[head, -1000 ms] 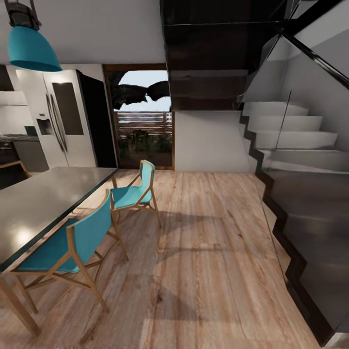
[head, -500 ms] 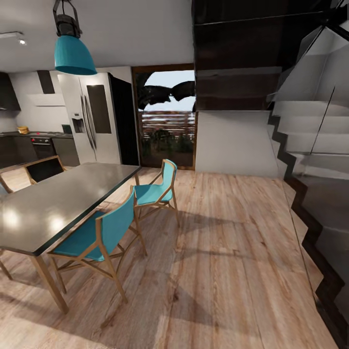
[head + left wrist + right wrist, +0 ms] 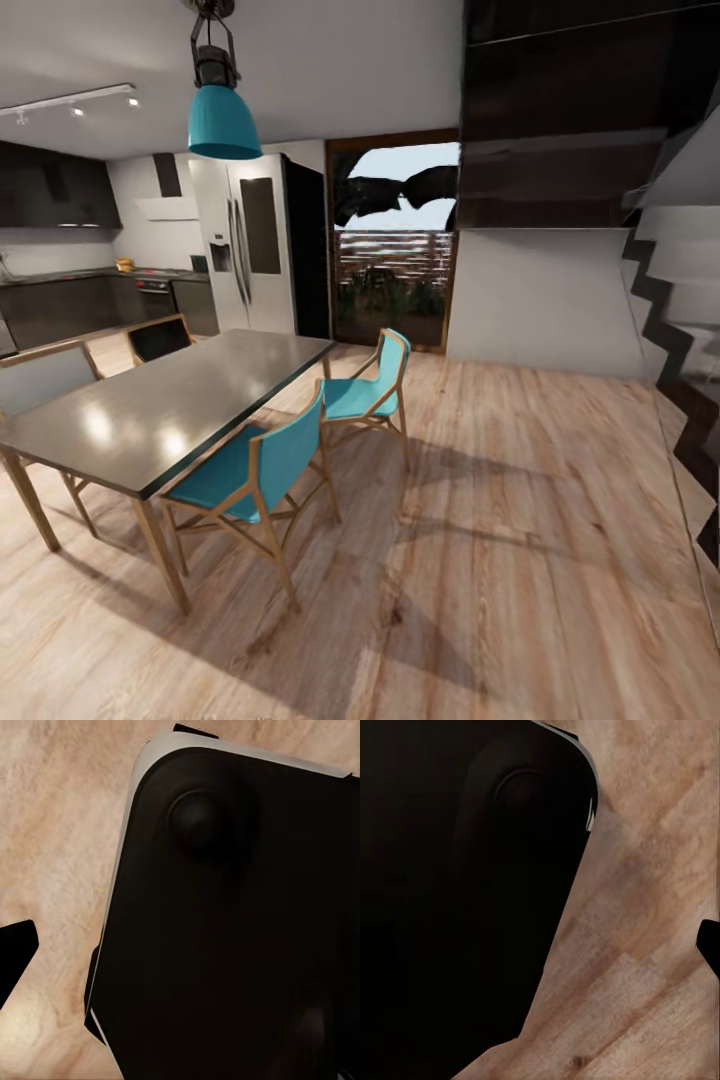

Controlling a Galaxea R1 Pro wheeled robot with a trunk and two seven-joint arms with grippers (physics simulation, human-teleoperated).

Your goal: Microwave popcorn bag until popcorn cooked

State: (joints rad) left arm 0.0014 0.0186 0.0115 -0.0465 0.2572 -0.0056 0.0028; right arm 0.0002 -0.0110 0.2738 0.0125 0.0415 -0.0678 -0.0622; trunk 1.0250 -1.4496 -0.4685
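Far off at the head view's left, the kitchen (image 3: pixel 90 270) shows as a strip of dark glossy cabinets under a grey wall, with a white flat hood (image 3: pixel 168 208) and a tall silver fridge (image 3: pixel 245 255) beside it. Along the cabinets runs the grey countertop (image 3: pixel 60 275), and a small tan shape (image 3: pixel 124 264) sits on it near the hob; it is too small to tell whether that is the popcorn bag.

Nearer the camera stands a long dark glossy dining table (image 3: pixel 170 405) on wooden legs, with 2 teal chairs (image 3: pixel 290 450) along its near side and 2 wooden chairs, one dark-backed and one grey-backed, at its far side. A teal pendant lamp (image 3: pixel 224 118) hangs above it. Pale wood floor (image 3: pixel 520 520) spreads to the right, toward a glazed door (image 3: pixel 395 245) and a white staircase (image 3: pixel 685 290).

Both wrist views look down past a dark rounded part of the robot's body (image 3: pixel 240 922) onto the same wood floor (image 3: pixel 652 945). Whether either hand is apart or together cannot be told.
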